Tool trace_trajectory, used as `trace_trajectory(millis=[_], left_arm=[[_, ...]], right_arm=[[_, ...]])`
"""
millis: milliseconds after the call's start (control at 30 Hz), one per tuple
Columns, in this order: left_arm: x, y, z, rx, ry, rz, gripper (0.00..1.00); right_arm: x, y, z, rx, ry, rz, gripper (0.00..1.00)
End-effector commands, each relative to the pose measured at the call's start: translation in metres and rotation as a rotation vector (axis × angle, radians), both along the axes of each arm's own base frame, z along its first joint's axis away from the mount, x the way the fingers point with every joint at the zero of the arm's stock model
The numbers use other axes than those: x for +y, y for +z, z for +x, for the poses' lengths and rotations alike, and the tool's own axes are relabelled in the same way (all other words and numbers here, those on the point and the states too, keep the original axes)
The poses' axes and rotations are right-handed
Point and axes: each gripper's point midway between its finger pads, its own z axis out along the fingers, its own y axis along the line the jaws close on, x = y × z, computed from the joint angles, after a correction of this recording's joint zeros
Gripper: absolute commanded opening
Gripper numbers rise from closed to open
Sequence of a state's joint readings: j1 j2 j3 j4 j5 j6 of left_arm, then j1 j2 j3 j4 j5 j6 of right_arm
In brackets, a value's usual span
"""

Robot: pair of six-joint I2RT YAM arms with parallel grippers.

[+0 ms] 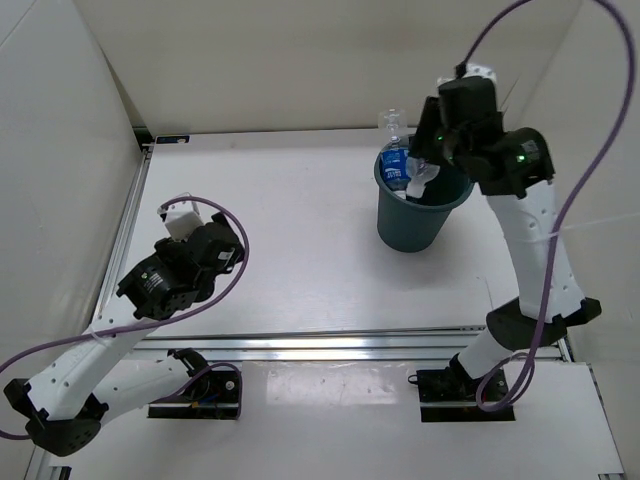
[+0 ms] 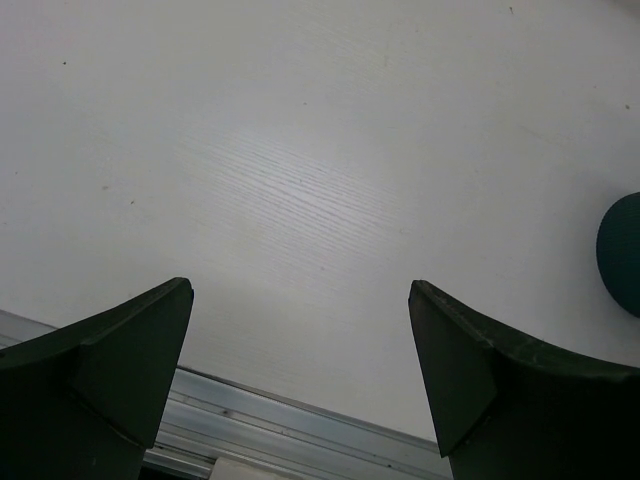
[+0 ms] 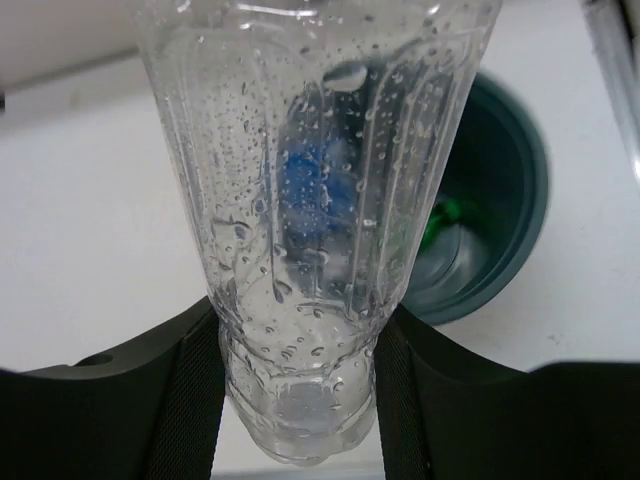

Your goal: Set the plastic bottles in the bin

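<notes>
Right gripper (image 3: 295, 370) pinching a clear bottle (image 3: 310, 200) at its narrower end, a finger tight on each side. Droplets all over the inside wall, and a blue label shows through the plastic. From above, that bottle (image 1: 395, 150) hangs over the mouth of the bin (image 1: 425, 215). The bin stands upright on the white table (image 1: 280, 220), far right of centre. In the right wrist view, the bin's opening (image 3: 535, 190) sits behind and right of the held bottle, and a sliver of the green bottle (image 3: 440, 215) shows inside it; other clear plastic lies down there too, too blurred to sort out. Left gripper (image 2: 300, 290) spread wide with nothing between the fingers, well above bare table on the near left, by the aluminium rail (image 2: 300, 430), well apart from the bin.
</notes>
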State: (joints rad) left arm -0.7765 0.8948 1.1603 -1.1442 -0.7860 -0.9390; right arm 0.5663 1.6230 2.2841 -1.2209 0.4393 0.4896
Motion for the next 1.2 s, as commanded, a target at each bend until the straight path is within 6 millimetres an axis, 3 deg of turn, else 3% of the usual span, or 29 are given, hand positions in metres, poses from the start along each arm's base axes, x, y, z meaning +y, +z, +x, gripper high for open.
trace_trajectory(millis=[0, 133, 167, 200, 233, 300, 367, 433, 600, 733, 767, 867, 967, 1000, 1167], left_arm=[[-0.009, 0.005, 0.005, -0.015, -0.035, -0.005, 1.0], [-0.013, 0.003, 0.008, -0.002, -0.042, -0.001, 1.0], [-0.013, 0.003, 0.008, -0.002, -0.042, -0.001, 1.0], [-0.013, 0.003, 0.008, -0.002, -0.042, -0.001, 1.0], [-0.013, 0.003, 0.008, -0.002, -0.042, -0.001, 1.0], [-0.014, 0.004, 0.009, -0.008, -0.042, -0.007, 1.0], [-0.013, 0.005, 0.009, -0.013, -0.035, -0.003, 1.0], [-0.011, 0.009, 0.01, -0.023, -0.032, 0.004, 1.0], [-0.005, 0.012, 0.012, -0.041, -0.007, 0.023, 1.0], [0.009, 0.018, 0.013, -0.074, 0.053, 0.066, 1.0], [0.011, 0.016, 0.013, -0.069, 0.072, 0.078, 1.0], [0.027, 0.019, 0.011, -0.091, 0.166, 0.095, 1.0], [0.042, 0.027, 0.01, -0.119, 0.236, 0.147, 1.0], [0.046, 0.029, 0.009, -0.124, 0.247, 0.166, 1.0], [0.07, 0.043, 0.008, -0.183, 0.329, 0.319, 1.0]], right_arm=[[-0.02, -0.011, 0.04, -0.017, -0.101, -0.098, 0.31], [-0.037, -0.01, 0.069, -0.05, -0.149, -0.171, 0.43], [-0.036, -0.016, 0.071, -0.039, -0.148, -0.178, 0.49], [-0.048, -0.021, 0.074, -0.025, -0.178, -0.192, 0.54], [-0.046, -0.038, 0.076, 0.014, -0.175, -0.215, 0.6], [-0.057, -0.051, 0.078, 0.043, -0.225, -0.238, 0.83], [-0.067, -0.059, 0.08, 0.064, -0.259, -0.248, 0.92], [-0.073, -0.055, 0.079, 0.053, -0.288, -0.234, 1.0], [-0.079, -0.04, 0.063, 0.038, -0.303, -0.183, 1.0], [-0.076, -0.05, 0.043, 0.118, -0.261, -0.112, 1.0], [-0.06, -0.055, 0.037, 0.154, -0.183, -0.055, 1.0], [-0.038, -0.075, 0.016, 0.294, -0.101, 0.047, 1.0], [-0.031, -0.076, -0.001, 0.317, -0.08, 0.113, 1.0], [-0.028, -0.084, -0.004, 0.336, -0.076, 0.125, 1.0], [-0.015, -0.052, -0.005, 0.211, 0.014, 0.176, 1.0]])
